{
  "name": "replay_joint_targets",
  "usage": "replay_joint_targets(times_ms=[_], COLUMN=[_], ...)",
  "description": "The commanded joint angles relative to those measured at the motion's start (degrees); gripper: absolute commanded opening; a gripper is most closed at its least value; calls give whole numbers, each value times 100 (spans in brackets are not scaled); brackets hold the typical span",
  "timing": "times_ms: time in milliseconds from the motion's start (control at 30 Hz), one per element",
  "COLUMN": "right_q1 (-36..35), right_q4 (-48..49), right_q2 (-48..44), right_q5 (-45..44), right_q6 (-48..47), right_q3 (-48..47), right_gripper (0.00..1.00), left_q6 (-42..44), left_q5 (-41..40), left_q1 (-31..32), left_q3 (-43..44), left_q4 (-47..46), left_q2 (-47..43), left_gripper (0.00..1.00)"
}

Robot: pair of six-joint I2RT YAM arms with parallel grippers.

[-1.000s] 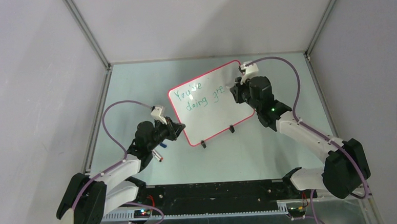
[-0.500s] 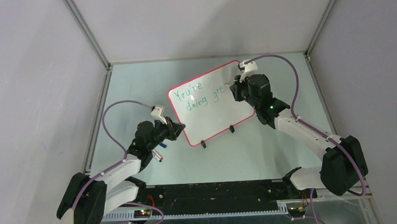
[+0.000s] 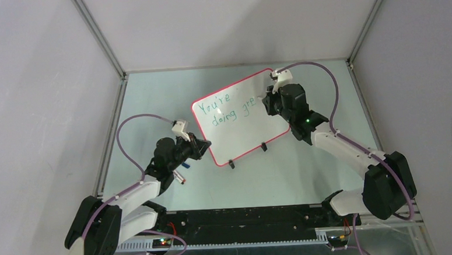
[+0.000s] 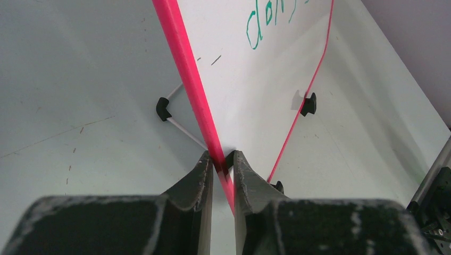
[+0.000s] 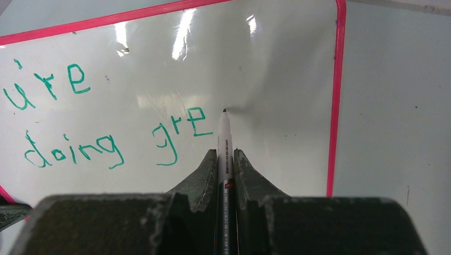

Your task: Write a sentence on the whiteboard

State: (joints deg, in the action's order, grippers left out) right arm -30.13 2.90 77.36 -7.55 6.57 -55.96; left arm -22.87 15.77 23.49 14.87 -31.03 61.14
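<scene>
The whiteboard (image 3: 243, 118), glossy white with a red-pink rim, stands tilted on two black clip feet in the middle of the table. Green writing on it reads "You're doing gre" (image 5: 183, 127). My left gripper (image 3: 204, 145) is shut on the board's left rim (image 4: 197, 101), near its lower corner. My right gripper (image 3: 267, 99) is shut on a white marker (image 5: 225, 143). The marker's tip (image 5: 224, 110) is at the board face, just right of the last "e".
A marker cap or small pen (image 3: 181, 176) lies on the table beside the left arm. A wire stand leg with a black foot (image 4: 162, 109) props the board from behind. Grey enclosure walls and metal rails border the table.
The right gripper with the marker has shifted slightly down and away along the board. The left gripper and the board have not moved.
</scene>
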Motion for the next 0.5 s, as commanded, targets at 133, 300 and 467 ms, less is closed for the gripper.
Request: replay_joint_targets(times_ms=[133, 300, 467], right_q1=[35, 41, 39], right_q4=[99, 102, 77], right_q2=[79, 103, 120], right_q5=[-134, -120, 15], right_q6=[-41, -33, -57], right_q3=[-248, -266, -310], right_gripper=[0, 0, 0], left_q6=[293, 294, 298], left_q5=[-62, -65, -73], left_q1=[-29, -36, -29], left_q3=[168, 166, 167], left_q4=[140, 145, 144], left_q2=[78, 84, 79], left_gripper=[8, 8, 8])
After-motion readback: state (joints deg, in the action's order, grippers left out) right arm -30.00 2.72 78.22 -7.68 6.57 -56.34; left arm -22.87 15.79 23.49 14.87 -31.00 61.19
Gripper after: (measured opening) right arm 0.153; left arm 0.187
